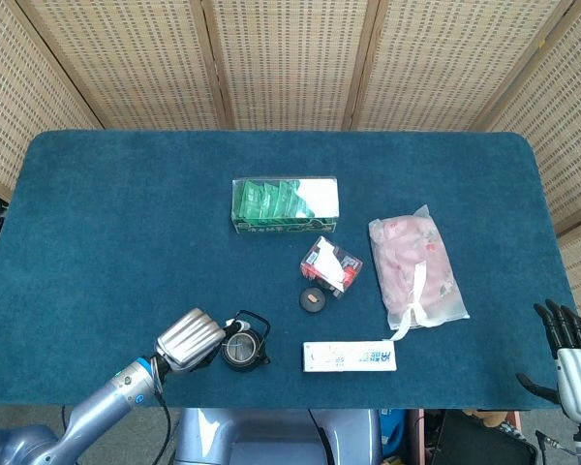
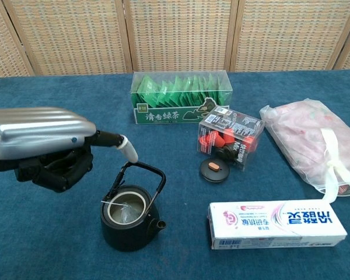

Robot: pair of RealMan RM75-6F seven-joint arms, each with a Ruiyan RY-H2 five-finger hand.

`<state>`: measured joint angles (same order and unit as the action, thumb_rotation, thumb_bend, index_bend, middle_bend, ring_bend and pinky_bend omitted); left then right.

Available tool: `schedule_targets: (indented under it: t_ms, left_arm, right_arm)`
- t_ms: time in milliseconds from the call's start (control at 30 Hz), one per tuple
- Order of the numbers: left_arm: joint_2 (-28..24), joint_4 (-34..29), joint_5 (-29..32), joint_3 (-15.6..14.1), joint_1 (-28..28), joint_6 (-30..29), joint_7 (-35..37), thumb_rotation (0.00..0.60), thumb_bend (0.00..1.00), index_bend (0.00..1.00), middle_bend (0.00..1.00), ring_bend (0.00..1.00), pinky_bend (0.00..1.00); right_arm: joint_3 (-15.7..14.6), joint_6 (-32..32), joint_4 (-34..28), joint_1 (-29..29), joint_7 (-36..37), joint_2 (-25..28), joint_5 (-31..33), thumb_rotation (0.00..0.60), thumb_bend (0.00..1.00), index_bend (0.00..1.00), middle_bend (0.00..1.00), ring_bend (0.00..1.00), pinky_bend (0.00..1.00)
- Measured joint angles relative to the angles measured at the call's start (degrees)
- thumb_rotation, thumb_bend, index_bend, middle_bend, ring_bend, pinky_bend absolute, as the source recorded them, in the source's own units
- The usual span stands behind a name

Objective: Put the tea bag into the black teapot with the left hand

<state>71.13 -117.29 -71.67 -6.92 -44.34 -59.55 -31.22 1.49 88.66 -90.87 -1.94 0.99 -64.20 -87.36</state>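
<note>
The black teapot stands near the table's front edge, its wire handle upright and its lid off. The pale tea bag lies inside its mouth. My left hand hovers above and to the left of the pot, holding nothing, with one white-tipped finger pointing toward the handle. In the head view the left hand sits just left of the teapot. My right hand hangs off the table's front right corner, fingers spread and empty.
A clear box of green tea packets stands at the back. A small clear box of red items and a round black lid lie right of the pot. In front lies a white toothpaste box; a pink bag is far right.
</note>
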Motion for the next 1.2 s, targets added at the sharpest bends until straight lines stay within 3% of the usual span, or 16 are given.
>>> schedule_targets:
  t_ms: [267,433,567,700,767,900,1200]
  left_arm:
    - [-0.6,3.8,-8.3,0.5,8.5,-12.8,7.4,0.600,1.00,0.19,0.63,0.60,0.65]
    - [-1.0,7.0,-10.0,1.1,15.3,-21.7,10.6,0.600,1.00,0.19,0.53,0.50,0.54]
    - [-1.7,9.0,-10.8,1.4,20.3,-27.1,12.6,0.600,0.96,0.19,0.40,0.34,0.35]
    - [-2.4,10.9,-11.2,1.6,24.0,-30.3,13.5,0.600,0.80,0.19,0.21,0.11,0.08]
    - [-2.7,11.1,-11.0,1.5,25.1,-30.9,13.4,0.600,0.73,0.19,0.11,0.02,0.00]
    - [-3.6,11.3,-10.3,1.2,28.3,-32.5,12.8,0.600,0.66,0.17,0.00,0.00,0.00]
    - [-6.2,10.7,-8.5,1.2,33.7,-34.6,12.0,0.600,0.65,0.16,0.00,0.00,0.00]
  right_arm:
    - [0.2,0.1,0.2,0.2,0.2,0.0,-0.3,0.600,0.00,0.07,0.11,0.03,0.14]
    - [0.4,0.1,0.3,0.7,0.1,0.0,-0.8,0.600,0.00,0.07,0.11,0.03,0.14]
    - [0.5,0.0,0.2,0.9,-0.2,0.0,-1.0,0.600,0.00,0.07,0.11,0.03,0.14]
    - [0.6,-0.2,0.0,1.2,-0.7,0.0,-1.1,0.600,0.00,0.07,0.11,0.03,0.14]
    - [0.7,-0.2,-0.2,1.3,-1.0,0.0,-1.1,0.600,0.00,0.07,0.11,0.03,0.14]
    - [0.8,-0.2,-0.4,1.5,-2.0,-0.1,-1.2,0.600,0.00,0.06,0.10,0.01,0.13]
    - [0.6,0.0,-0.7,1.8,-3.7,-0.2,-2.1,0.600,0.00,0.05,0.09,0.01,0.12]
